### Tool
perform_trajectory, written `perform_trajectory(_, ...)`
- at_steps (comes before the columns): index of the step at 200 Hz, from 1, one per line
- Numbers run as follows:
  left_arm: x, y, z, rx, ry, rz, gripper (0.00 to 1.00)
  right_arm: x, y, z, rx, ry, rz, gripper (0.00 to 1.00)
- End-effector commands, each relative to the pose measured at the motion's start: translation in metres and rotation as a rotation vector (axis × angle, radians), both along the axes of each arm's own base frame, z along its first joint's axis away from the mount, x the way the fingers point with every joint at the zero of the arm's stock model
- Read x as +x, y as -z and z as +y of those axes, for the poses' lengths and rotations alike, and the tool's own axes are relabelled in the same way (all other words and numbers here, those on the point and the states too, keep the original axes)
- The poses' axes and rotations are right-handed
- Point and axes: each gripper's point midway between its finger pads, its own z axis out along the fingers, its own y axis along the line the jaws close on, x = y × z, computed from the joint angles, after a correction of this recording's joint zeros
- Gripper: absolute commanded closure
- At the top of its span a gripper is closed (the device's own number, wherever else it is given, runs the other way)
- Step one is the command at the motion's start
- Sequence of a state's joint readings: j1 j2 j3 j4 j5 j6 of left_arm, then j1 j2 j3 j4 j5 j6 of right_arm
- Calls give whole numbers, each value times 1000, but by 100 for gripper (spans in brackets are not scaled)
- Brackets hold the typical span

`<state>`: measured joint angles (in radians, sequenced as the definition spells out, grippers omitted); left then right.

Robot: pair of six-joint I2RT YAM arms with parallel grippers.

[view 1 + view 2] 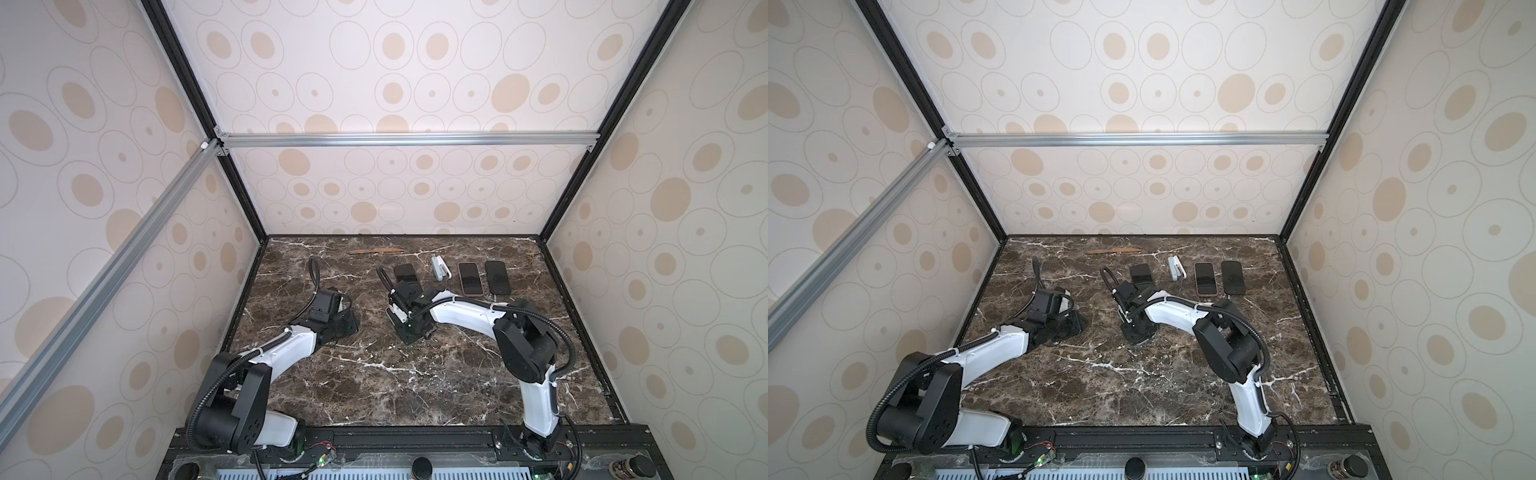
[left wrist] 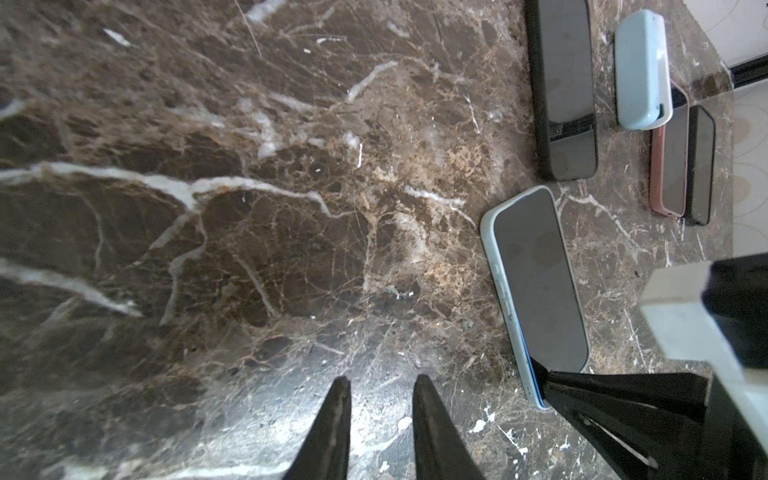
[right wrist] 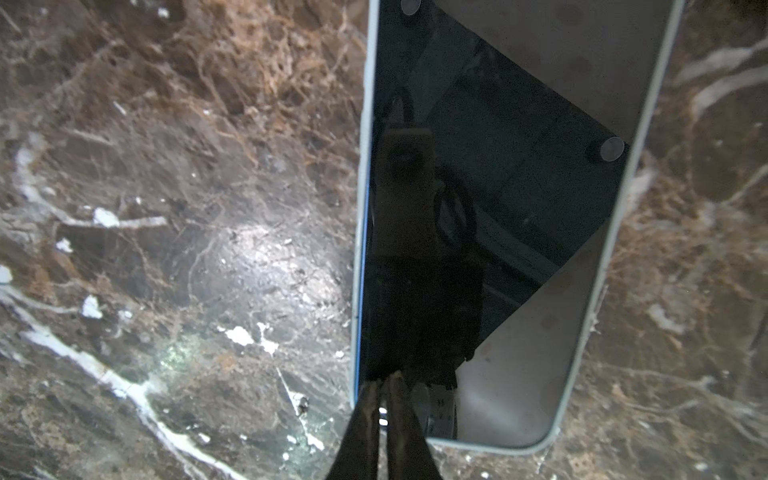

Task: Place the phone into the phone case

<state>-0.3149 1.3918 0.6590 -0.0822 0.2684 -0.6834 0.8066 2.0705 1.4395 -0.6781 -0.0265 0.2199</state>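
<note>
1 pale-blue-cased phone (image 2: 540, 282) lies on the counter (image 2: 208, 208); clenched right hand (image 3: 384, 380) touches its corner, left hand (image 2: 380, 384) parted, empty.

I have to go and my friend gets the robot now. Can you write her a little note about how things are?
Left pincer: a little open, holding nothing, over the bare marble table.
Right pincer: shut, tips at one corner of the phone.
Phone: screen up inside the light blue phone case, lying on the table.
Done: phone laid into the case.
Left: a blue strip of the phone's edge shows along the side by the right pincer, so that side may not be fully seated. Press it in, then check.
</note>
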Motion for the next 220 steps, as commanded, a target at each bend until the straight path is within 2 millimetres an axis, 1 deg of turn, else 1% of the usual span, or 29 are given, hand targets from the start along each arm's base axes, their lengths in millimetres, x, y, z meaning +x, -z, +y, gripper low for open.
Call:
perform_trajectory(1,3,-11,1,-11,-12,-40,73,-123,190,-128,-502,-28,427,90)
perform_trajectory(11,3,-16,1,-14,-13,-49,73,-120,181,-124,-481,-20,410,90)
perform_trajectory(32,5,-27,5,-3,-27,-82,73,-100,143,-106,-408,-1,314,88)
perform_trajectory(38,5,-30,6,2,-31,-91,73,-92,130,-101,-391,5,284,88)
perform_trajectory(55,8,-37,9,13,-40,-112,73,-70,91,-82,-331,18,203,84)
perform_trajectory(60,9,-40,9,14,-40,-117,73,-64,80,-75,-310,20,177,83)
perform_trajectory(62,9,-40,9,15,-41,-118,73,-63,78,-74,-307,20,175,83)
perform_trajectory(63,9,-40,9,16,-42,-119,73,-60,73,-71,-295,22,165,83)
perform_trajectory(71,11,-43,10,17,-45,-126,73,-49,54,-61,-266,25,129,81)
perform_trajectory(92,14,-49,9,17,-45,-141,73,-22,8,-39,-212,37,46,78)
perform_trajectory(104,14,-52,9,20,-45,-144,73,-9,-15,-30,-191,46,0,75)
perform_trajectory(121,15,-55,10,27,-43,-151,73,7,-47,-21,-163,51,-65,74)
perform_trajectory(140,16,-56,11,31,-48,-157,73,20,-73,-15,-143,53,-122,71)
perform_trajectory(148,16,-57,11,29,-47,-157,73,24,-80,-14,-141,53,-134,67)
perform_trajectory(156,17,-58,10,25,-45,-159,73,27,-84,-13,-138,56,-135,59)
perform_trajectory(165,17,-57,9,22,-42,-156,73,29,-84,-12,-125,61,-124,38)
perform_trajectory(171,17,-57,9,20,-41,-156,73,29,-81,-11,-110,66,-105,30)
perform_trajectory(188,18,-58,7,16,-32,-156,72,31,-72,-8,-84,80,-66,17)
perform_trajectory(203,18,-61,7,22,-27,-161,72,33,-62,-9,-109,93,-55,8)
perform_trajectory(205,18,-61,7,24,-25,-163,72,34,-62,-9,-111,94,-54,6)
perform_trajectory(214,19,-62,7,29,-21,-165,72,35,-56,-8,-116,99,-45,3)
perform_trajectory(217,19,-63,8,30,-21,-164,72,35,-53,-7,-118,100,-42,0)
perform_trajectory(220,19,-63,8,32,-20,-166,72,36,-50,-7,-119,102,-38,0)
